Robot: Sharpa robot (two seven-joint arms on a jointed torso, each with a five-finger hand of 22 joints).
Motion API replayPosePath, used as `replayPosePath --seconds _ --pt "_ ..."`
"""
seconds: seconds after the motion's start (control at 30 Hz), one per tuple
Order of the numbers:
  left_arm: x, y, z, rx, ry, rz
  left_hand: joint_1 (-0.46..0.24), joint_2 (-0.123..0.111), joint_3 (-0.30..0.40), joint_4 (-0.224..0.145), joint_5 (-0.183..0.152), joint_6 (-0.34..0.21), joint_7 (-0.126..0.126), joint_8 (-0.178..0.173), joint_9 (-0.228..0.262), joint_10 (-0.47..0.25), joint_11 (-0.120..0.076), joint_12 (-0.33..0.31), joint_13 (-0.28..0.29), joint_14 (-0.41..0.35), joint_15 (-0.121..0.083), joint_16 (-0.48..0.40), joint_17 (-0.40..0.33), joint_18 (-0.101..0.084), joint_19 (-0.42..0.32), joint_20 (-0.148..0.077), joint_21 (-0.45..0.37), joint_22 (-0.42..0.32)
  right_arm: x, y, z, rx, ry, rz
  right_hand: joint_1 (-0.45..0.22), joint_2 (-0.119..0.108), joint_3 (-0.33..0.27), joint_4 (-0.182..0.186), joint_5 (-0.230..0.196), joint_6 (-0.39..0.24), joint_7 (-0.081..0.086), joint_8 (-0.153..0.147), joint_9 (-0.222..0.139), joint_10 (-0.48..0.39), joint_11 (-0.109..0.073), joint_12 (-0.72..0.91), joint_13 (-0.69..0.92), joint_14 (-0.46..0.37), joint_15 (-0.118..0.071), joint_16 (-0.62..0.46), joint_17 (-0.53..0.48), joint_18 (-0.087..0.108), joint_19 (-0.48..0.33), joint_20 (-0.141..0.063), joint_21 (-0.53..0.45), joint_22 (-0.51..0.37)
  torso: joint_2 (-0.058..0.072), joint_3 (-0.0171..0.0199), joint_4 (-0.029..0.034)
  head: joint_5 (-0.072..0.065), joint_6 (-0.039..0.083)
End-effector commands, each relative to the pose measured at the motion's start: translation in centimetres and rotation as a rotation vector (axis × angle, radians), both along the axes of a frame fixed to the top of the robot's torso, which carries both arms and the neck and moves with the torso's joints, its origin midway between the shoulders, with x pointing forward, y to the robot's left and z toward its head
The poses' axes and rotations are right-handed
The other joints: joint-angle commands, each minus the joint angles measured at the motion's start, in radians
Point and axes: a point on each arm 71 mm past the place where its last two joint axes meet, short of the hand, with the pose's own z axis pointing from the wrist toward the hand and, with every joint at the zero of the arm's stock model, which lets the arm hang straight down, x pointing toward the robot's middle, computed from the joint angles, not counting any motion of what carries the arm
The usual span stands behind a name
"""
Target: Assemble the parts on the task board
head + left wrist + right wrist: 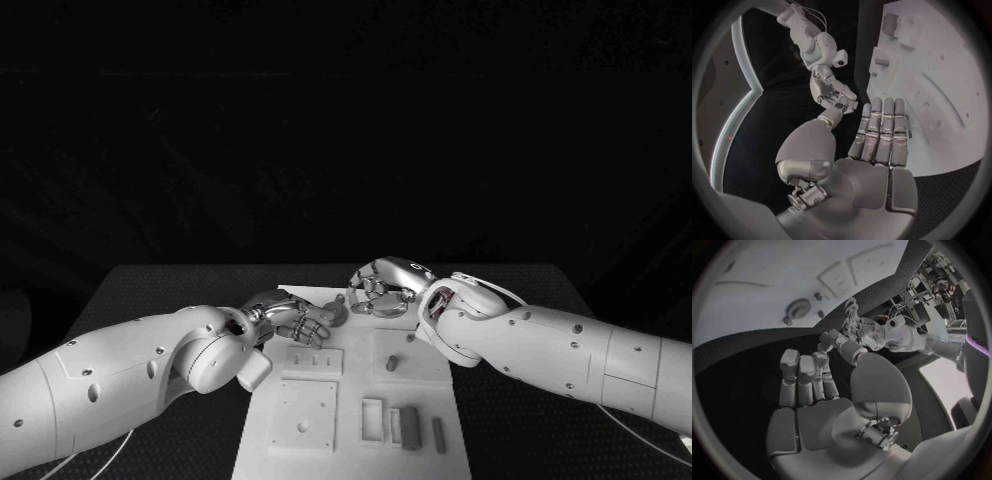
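My left hand [296,322] and right hand [382,287] hover over the far end of the task board [335,425], the right's fingers closed on a small part, the left holding nothing. The parts [410,427] lie at its near end. I judge I'm mid-task; next I must bring the right hand's part to the left hand.

The task board [310,445] is white, its parts [411,428] grey, on a black table [159,290]; both hands are silver on white arms.
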Motion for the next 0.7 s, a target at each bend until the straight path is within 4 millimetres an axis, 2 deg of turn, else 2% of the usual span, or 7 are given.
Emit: replayPosePath --seconds 0.03,0.4,0.7 --pt "-0.1 -0.4 0.3 -0.017 -0.008 -0.020 -0.007 0.004 0.003 0.003 0.004 -0.005 0.002 -0.006 -0.002 -0.007 0.006 -0.006 0.002 0.008 0.000 -0.005 0.002 0.019 0.002 -0.002 0.003 0.002 -0.3 0.7 -0.1 -0.023 0.017 0.026 -0.005 -0.008 -0.002 0.005 0.002 0.045 0.028 0.001 0.040 0.004 -0.003 0.002 -0.002 -0.002 -0.007 0.004 -0.001 0.044 0.001 -0.005 0.004 0.013 0.001 0.0002 -0.0007 0.001 -0.002" --pt "-0.1 -0.5 0.3 -0.033 -0.010 0.006 -0.006 0.007 0.005 -0.001 0.004 -0.011 0.002 -0.013 -0.005 -0.016 0.010 -0.011 0.004 0.009 -0.001 -0.006 0.007 0.019 0.003 -0.002 0.003 0.006 -1.3 1.9 -0.2 -0.020 0.034 0.069 -0.008 -0.008 -0.002 0.007 0.002 0.045 0.028 0.000 0.041 0.004 -0.003 0.002 -0.002 -0.001 -0.007 0.003 -0.001 0.044 0.001 -0.005 0.004 0.013 0.000 0.0000 0.0010 0.002 -0.006" --pt "-0.1 -0.7 0.3 -0.042 0.004 0.003 -0.011 0.008 0.004 0.001 0.004 -0.011 0.003 -0.014 -0.005 -0.017 0.011 -0.012 0.006 0.011 -0.001 -0.006 0.010 0.018 0.003 -0.002 0.003 0.008 -1.6 2.4 -0.3 -0.018 0.042 0.084 -0.009 -0.009 -0.002 0.007 0.002 0.045 0.028 0.000 0.041 0.004 -0.003 0.002 -0.002 -0.001 -0.008 0.003 -0.001 0.044 0.002 -0.005 0.004 0.012 0.000 -0.0001 -0.0002 -0.001 -0.008"
